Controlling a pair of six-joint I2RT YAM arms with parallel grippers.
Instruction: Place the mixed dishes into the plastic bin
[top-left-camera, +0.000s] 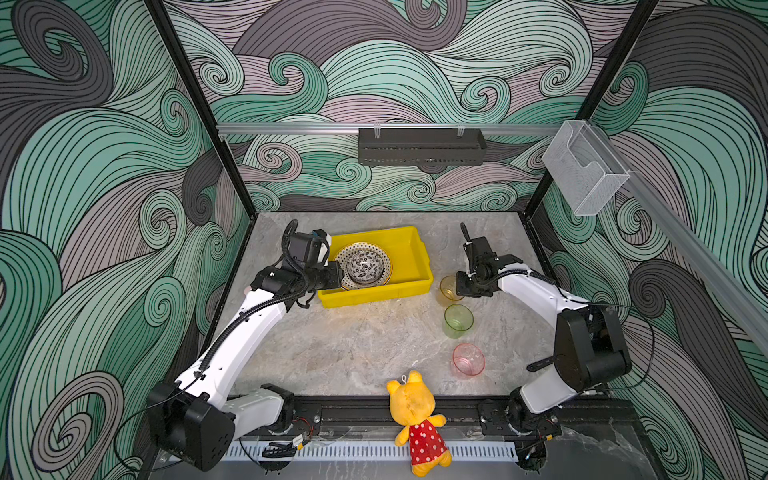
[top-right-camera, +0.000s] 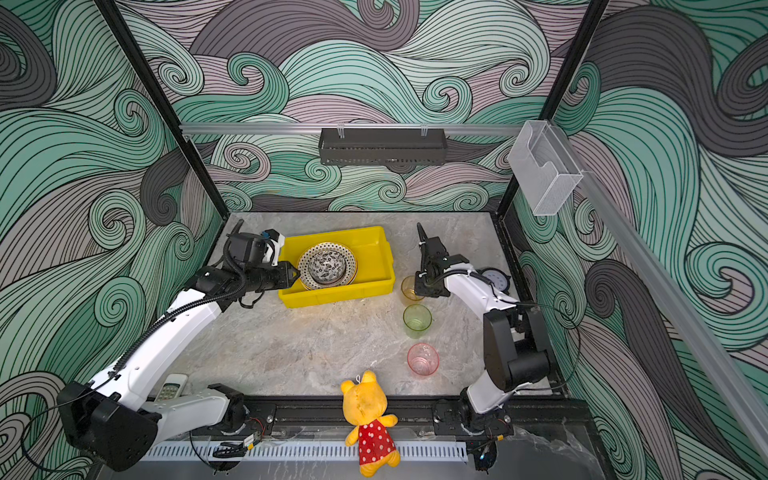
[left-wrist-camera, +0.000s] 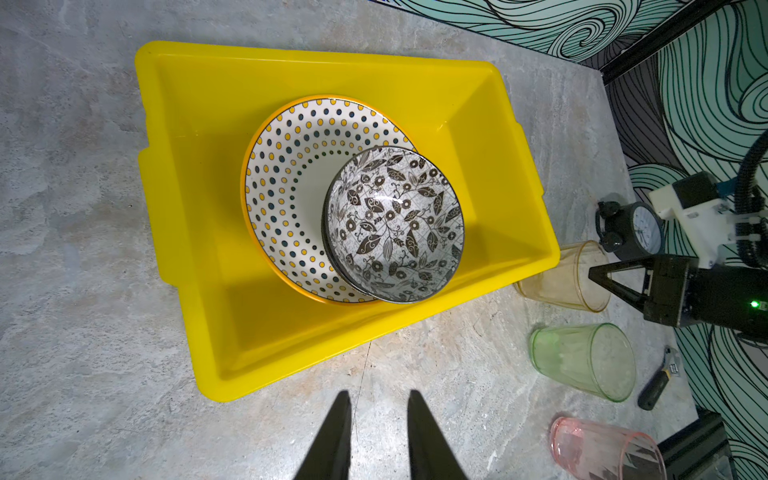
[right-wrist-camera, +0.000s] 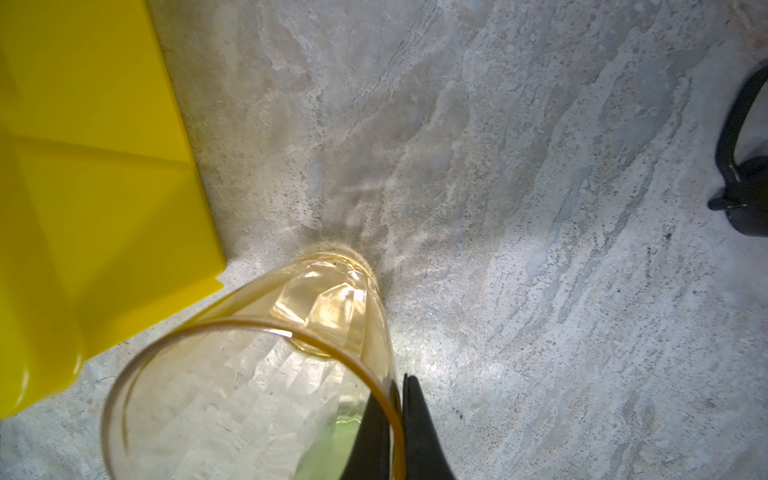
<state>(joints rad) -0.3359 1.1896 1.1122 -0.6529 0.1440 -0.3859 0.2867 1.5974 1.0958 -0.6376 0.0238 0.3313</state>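
While the right tool (right-wrist-camera: 400, 380) pinches the wall of the amber cup (right-wrist-camera: 324, 299), one jaw inside the rim, the cup stands upright on the tabletop (right-wrist-camera: 540, 166) just beside the near right corner of the yellow bin (right-wrist-camera: 104, 166), so the carry should run leftward; the left tool (left-wrist-camera: 378, 399) hangs part-open, empty

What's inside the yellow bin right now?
The yellow bin holds a dotted-rim plate with a black-white leafy bowl resting in it. Anything stacked beneath them is covered.
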